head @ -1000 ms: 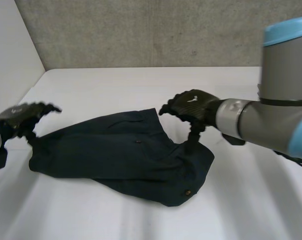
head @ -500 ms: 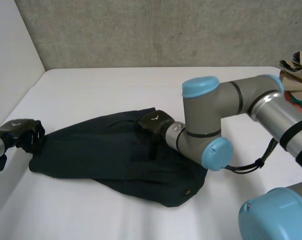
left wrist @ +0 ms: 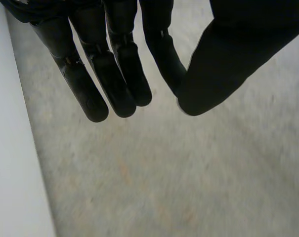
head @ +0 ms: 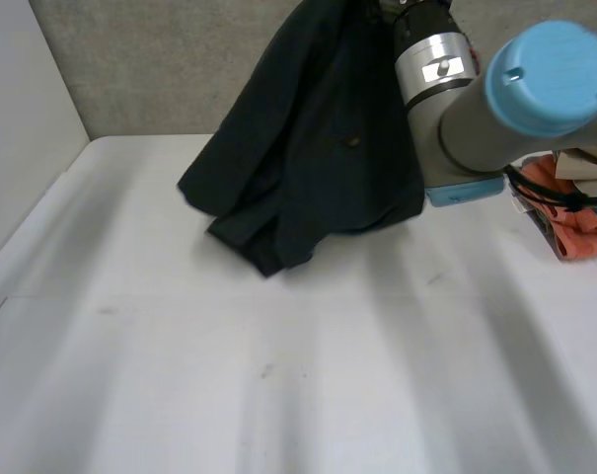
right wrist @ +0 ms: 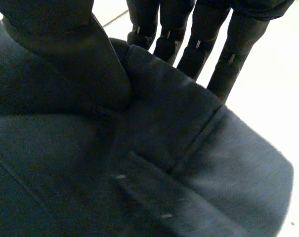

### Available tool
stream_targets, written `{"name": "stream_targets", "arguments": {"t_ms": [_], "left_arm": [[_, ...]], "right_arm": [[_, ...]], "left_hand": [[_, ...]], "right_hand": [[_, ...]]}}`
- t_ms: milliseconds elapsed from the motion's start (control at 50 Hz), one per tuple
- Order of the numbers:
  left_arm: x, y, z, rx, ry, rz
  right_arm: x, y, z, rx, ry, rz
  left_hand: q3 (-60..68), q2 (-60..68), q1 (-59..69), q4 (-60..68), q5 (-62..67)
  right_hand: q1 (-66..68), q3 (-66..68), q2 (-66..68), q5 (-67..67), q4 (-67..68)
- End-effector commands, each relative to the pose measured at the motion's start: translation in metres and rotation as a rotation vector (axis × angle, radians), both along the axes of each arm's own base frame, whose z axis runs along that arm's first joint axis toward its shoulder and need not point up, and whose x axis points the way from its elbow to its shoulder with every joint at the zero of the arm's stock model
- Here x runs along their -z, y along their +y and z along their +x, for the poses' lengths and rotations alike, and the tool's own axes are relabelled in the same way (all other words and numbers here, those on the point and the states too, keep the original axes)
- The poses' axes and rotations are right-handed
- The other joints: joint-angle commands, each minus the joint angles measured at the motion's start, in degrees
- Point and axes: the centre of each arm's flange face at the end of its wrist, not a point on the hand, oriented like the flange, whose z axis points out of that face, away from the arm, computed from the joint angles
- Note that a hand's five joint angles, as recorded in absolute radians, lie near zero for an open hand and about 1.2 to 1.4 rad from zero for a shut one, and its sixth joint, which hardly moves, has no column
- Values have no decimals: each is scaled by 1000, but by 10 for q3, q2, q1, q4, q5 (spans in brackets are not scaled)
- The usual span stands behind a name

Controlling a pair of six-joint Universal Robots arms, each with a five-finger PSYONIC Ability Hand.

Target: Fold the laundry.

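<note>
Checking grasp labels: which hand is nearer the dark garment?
Right. The right hand pinches the dark garment; the left hand is nearly closed and apart from it, holding nothing.

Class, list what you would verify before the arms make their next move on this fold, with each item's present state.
1. Right hand pinches the dark garment: ok.
2. Left hand grips the garment: not ok, nearly closed, holding nothing.
3. Garment clear of the table: cannot tell, lowest fold hangs close.
4. Garment spread flat: not ok, hangs bunched.
5. Laundry pile apart from the garment: ok.
</note>
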Motion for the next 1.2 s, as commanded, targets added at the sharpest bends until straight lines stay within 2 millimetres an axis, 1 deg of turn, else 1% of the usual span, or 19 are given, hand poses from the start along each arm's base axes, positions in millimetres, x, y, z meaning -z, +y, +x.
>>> {"name": "stream_targets", "arguments": {"t_ms": [20,40,60,100,120,200,300,420,440,520,540,560,580,600,740,820,980,1080,1200], "left_arm": [[48,18,-29,117,4,275],[59,20,-32,122,-4,320],[82,24,-38,135,-19,415],[104,27,-42,143,-32,495],[124,32,-45,149,-47,564],[161,46,-50,162,-87,690],[181,65,-56,192,-158,743],[186,84,-67,251,-247,736],[185,89,-72,267,-269,726],[186,100,-86,303,-321,715],[186,102,-88,310,-331,710],[185,104,-92,318,-344,700],[185,106,-98,329,-364,685],[185,106,-100,332,-373,678],[185,98,-122,344,-452,627],[190,95,-123,332,-491,703],[189,116,-110,329,-547,871],[188,127,-99,313,-563,877],[206,123,-92,290,-615,896]], "right_arm": [[44,18,-16,-24,183,210],[51,18,-18,-16,206,236],[66,23,-22,-3,254,284],[79,29,-25,19,309,323],[86,33,-28,35,343,347],[121,69,-50,111,584,496],[144,118,-76,107,825,624],[155,164,-102,25,989,725],[160,178,-107,-25,1045,754],[161,202,-118,-140,1183,745],[157,203,-119,-149,1192,729],[153,201,-119,-156,1196,705],[145,194,-120,-138,1172,675],[140,189,-120,-120,1142,672],[91,139,-133,12,760,747],[79,125,-140,-5,618,825],[95,116,-156,4,603,981],[119,123,-161,14,605,1089],[151,129,-158,30,581,1137]], "left_hand": [[-85,-86,-80,-89,-87],[-120,-121,-115,-124,-122],[-184,-185,-179,-188,-186],[-208,-209,-203,-212,-210],[-225,-225,-220,-229,-226],[-267,-267,-262,-270,-268],[-301,-301,-296,-304,-302],[-349,-350,-344,-353,-351],[-353,-353,-348,-356,-354],[-365,-365,-359,-368,-366],[-370,-370,-364,-373,-371],[-375,-375,-370,-378,-376],[-376,-377,-371,-380,-378],[-376,-377,-371,-380,-378],[-375,-375,-370,-378,-376],[-365,-365,-360,-368,-366],[-297,-298,-292,-301,-299],[-292,-293,-287,-296,-294],[-312,-313,-307,-316,-314]], "right_hand": [[167,119,126,128,115],[167,119,126,128,115],[167,119,126,128,115],[167,119,126,128,115],[167,119,126,128,115],[167,119,126,128,115],[167,119,126,128,115],[167,119,126,128,115],[167,119,126,128,115],[167,119,126,128,115],[146,99,106,108,95],[-60,-107,-101,-98,-112],[-354,-401,-394,-392,-405],[-405,-452,-445,-443,-456],[-453,-500,-493,-491,-504],[-448,-495,-488,-486,-499],[-434,-481,-474,-472,-485],[-431,-478,-471,-469,-482],[-394,-441,-434,-432,-445]]}}
